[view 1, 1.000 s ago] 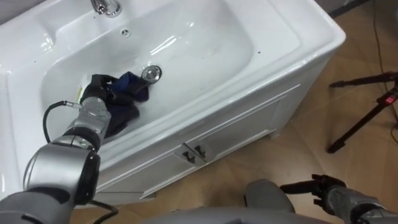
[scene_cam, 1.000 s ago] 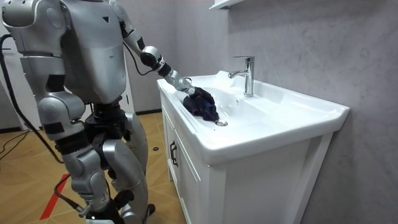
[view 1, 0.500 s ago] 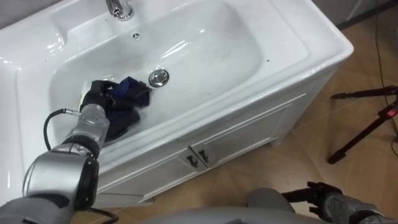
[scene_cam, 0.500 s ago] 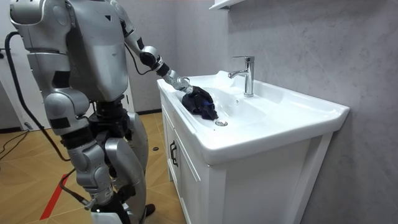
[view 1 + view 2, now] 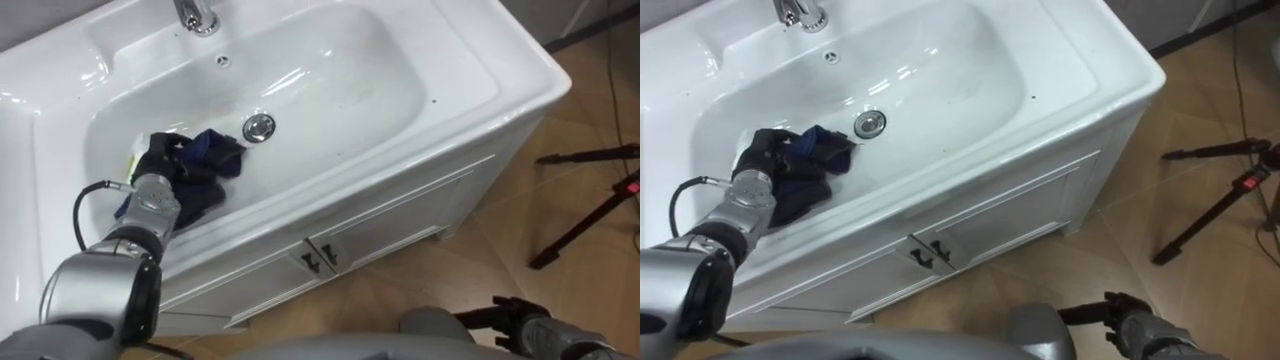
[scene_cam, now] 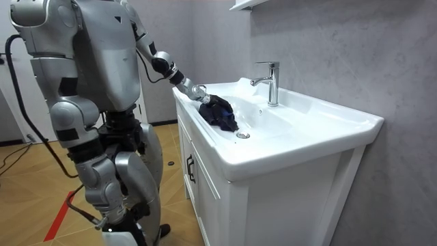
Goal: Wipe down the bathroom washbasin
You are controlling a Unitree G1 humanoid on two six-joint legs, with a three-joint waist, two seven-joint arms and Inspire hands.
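A white basin (image 5: 455, 60) tops a white cabinet, with a chrome faucet (image 5: 195, 12) at the back and a round drain (image 5: 259, 127) in the bowl. A dark blue cloth (image 5: 208, 160) lies bunched in the bowl, left of the drain. My left hand (image 5: 157, 160) rests on the cloth's left part with its fingers curled into it. In the room view I stand in front of the cabinet's doors, left arm stretched to the cloth (image 6: 221, 115). My right hand (image 5: 522, 318) hangs low over the floor at the lower right, fingers relaxed, holding nothing.
Two cabinet doors with small dark handles (image 5: 318, 258) sit below the basin's front edge. Black tripod legs (image 5: 590, 200) stand on the wooden floor to the right. A grey wall and a white shelf (image 6: 246, 4) are behind the faucet (image 6: 272, 82).
My left hand has drawn the cloth slightly away from the drain, toward the basin's left side. The eye view has shifted a little; my body has straightened in the room view.
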